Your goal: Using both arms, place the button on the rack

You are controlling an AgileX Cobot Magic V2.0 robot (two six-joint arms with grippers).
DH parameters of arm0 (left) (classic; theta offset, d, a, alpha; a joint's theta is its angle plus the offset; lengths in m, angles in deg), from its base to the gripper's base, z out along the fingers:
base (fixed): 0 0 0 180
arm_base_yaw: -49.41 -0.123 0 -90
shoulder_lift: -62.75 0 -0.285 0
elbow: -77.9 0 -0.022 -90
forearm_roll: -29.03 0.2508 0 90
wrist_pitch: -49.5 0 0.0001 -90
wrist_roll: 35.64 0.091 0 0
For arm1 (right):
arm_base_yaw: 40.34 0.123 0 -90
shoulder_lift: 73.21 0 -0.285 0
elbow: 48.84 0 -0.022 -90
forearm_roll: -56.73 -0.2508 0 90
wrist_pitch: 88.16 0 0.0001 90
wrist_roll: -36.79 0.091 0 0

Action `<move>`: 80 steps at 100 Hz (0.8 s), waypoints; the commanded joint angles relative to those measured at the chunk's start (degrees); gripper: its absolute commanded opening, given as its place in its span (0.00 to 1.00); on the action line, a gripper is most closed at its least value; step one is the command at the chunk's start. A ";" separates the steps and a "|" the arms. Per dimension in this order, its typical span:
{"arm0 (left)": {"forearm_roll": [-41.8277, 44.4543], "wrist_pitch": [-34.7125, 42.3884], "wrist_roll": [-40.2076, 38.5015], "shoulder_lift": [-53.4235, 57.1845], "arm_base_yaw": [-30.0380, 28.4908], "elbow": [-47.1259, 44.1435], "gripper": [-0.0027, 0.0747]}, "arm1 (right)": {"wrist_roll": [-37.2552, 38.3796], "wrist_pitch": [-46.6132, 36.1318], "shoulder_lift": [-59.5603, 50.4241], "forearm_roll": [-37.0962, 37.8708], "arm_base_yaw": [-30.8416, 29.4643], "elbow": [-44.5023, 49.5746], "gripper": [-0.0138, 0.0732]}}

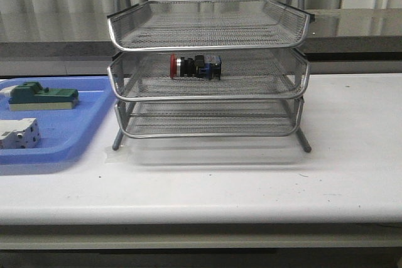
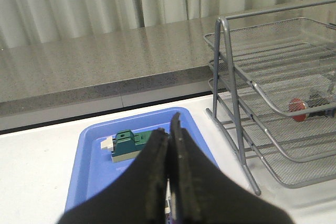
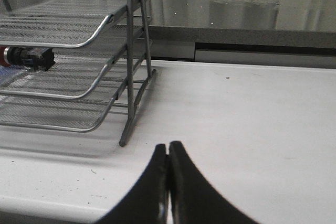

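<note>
From the front camera I saw the button [image 1: 195,66] lying on its side in the middle tier of the rack [image 1: 207,70], red cap to the left, near the centre of that tray. The rack stood on the white bench [image 1: 264,180], and just to its left sat a blue tray [image 1: 69,133] holding a green block [image 1: 39,95] and a white block [image 1: 19,134]. Neither arm showed in this view.

Through the left wrist camera, the left gripper [image 2: 169,177] hung over the blue tray with its jaws pressed together and nothing between them. The green block lay beyond them, and the button showed in the rack's middle tier off to the side.

Through the right wrist camera, the right gripper [image 3: 168,182] had its jaws closed and empty above bare bench, well apart from the rack. The button rested in the middle tier there too.
</note>
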 commanded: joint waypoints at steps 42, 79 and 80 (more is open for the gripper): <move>-0.82 4.64 -0.41 -0.42 0.51 1.55 0.01 | -0.07 -4.93 0.56 -0.26 -0.45 -1.00 0.09; 0.91 5.05 -0.65 -0.42 0.51 1.55 0.01 | -0.07 -4.93 0.56 -0.26 -0.45 -1.00 0.09; 1.50 5.05 -0.76 -0.42 0.51 1.55 0.01 | -0.07 -4.93 0.56 -0.26 -0.45 -1.00 0.09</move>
